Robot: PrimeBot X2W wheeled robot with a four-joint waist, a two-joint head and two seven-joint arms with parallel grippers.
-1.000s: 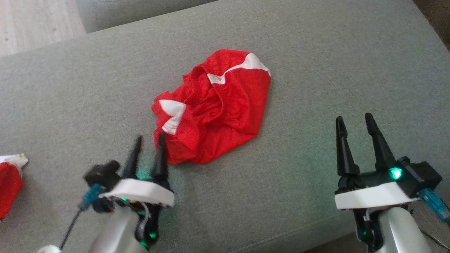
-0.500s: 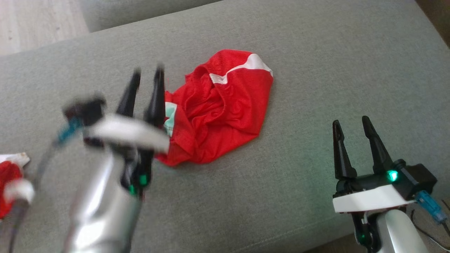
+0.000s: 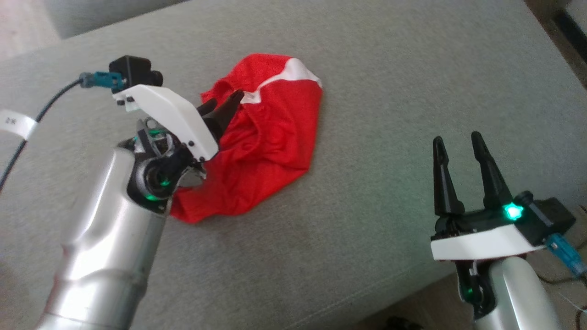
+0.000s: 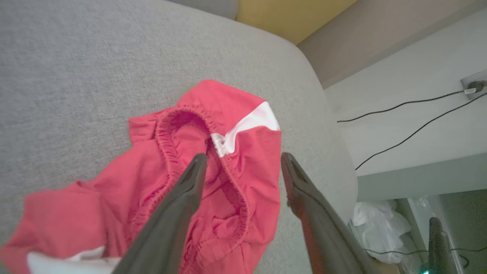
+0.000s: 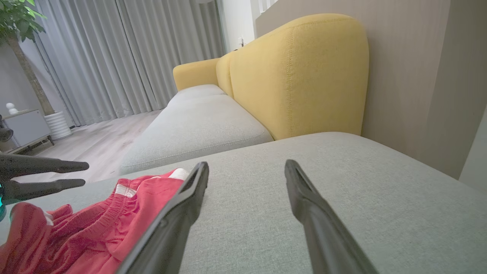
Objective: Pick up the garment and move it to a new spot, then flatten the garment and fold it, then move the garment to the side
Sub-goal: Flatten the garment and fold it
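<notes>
While the crumpled red-and-white mesh garment lies centrally on the grey sofa cushion, the left gripper hovers above it, jaws apart. Probable step: pick-up; next, descend and close. Near the front-right edge, the right gripper stands apart.

A home living room is indicated: a yellow fabric-covered sofa back is seen above grey woven seat cushions, with floor-length grey pleated curtains, a pale wood plank floor and a white ribbed plant pot beyond.
</notes>
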